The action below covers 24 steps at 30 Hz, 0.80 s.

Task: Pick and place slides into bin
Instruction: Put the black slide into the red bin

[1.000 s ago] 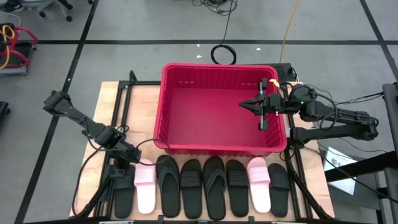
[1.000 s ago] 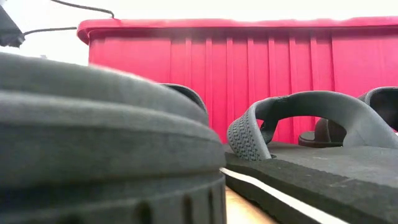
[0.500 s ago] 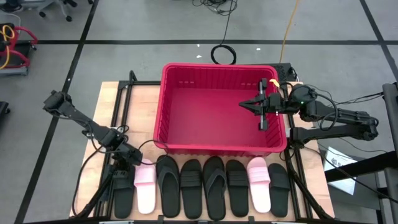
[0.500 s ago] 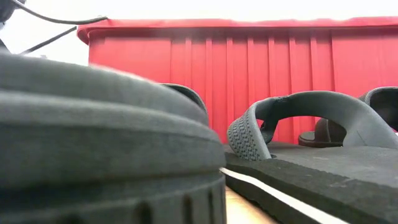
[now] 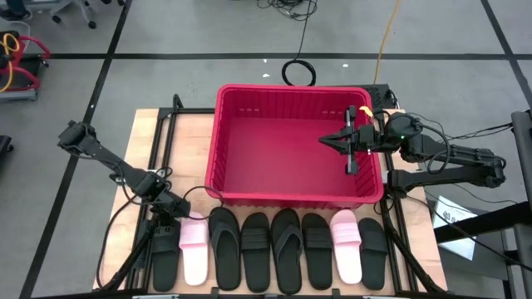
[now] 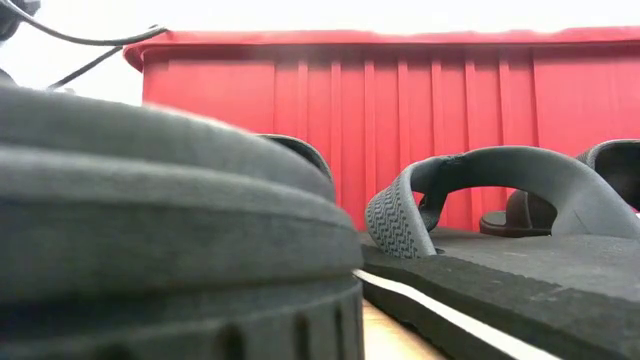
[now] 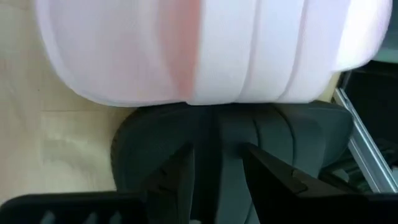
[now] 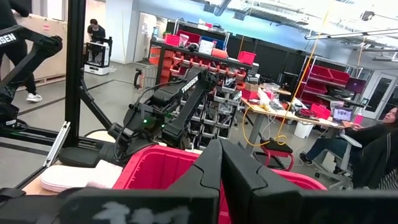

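Note:
Several slides lie side by side along the table's near edge, soles down: black ones and two pale pink ones [image 5: 194,247] [image 5: 346,245]. The red bin [image 5: 249,145] stands behind them. My left gripper [image 5: 172,220] is open and points steeply down at the far end of the leftmost black slide [image 5: 166,259]. In the left wrist view the gripper [image 7: 217,180] has its fingers on either side of that slide's [image 7: 217,140] middle, with the pink slide [image 7: 186,50] just beyond. My right gripper [image 5: 342,142] hangs shut over the bin's right half, holding nothing. My left gripper is low over the far end of the leftmost black slide [image 7: 217,155], coming from above and slanting toward the near edge. I cannot tell whether its fingertips [image 7: 180,180] touch the slide. The slide lies flat on the table.
The bin's wall [image 6: 400,100] rises just behind the slides. A black thong flip-flop [image 6: 500,200] and a black slide [image 6: 150,200] fill the low view. A metal frame rail [image 5: 154,149] runs along the table's left side. People and shelves [image 8: 298,81] show in the room beyond.
My left gripper has come down and toward the table's near edge, onto the far end of the leftmost black slide, with its fingers still apart. The slides and my right gripper have kept still.

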Each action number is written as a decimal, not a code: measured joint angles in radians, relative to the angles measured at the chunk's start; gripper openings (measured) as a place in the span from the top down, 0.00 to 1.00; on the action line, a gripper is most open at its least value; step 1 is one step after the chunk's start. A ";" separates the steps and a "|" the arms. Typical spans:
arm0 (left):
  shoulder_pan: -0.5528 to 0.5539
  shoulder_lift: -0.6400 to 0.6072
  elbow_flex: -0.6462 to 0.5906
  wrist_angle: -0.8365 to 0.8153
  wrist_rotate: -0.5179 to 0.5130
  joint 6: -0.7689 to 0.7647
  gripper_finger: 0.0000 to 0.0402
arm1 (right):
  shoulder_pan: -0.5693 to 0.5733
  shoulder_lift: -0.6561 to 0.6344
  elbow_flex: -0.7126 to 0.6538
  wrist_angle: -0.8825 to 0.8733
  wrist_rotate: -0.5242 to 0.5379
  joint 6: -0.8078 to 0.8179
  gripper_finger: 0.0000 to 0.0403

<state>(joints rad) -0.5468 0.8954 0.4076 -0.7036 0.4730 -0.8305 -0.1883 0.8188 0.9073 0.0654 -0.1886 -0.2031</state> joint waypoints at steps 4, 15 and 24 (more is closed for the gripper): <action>0.000 0.000 0.000 0.003 -0.004 -0.006 0.67 | 0.000 0.000 0.000 0.000 0.000 0.000 1.00; 0.000 0.000 0.000 0.030 0.013 -0.028 0.67 | 0.000 0.000 0.000 -0.009 0.000 0.000 1.00; 0.000 0.000 0.000 0.030 0.013 -0.038 0.67 | 0.000 0.000 0.000 -0.009 0.000 0.000 1.00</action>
<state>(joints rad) -0.5472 0.8955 0.4076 -0.6735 0.4862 -0.8684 -0.1883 0.8188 0.9070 0.0566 -0.1886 -0.2031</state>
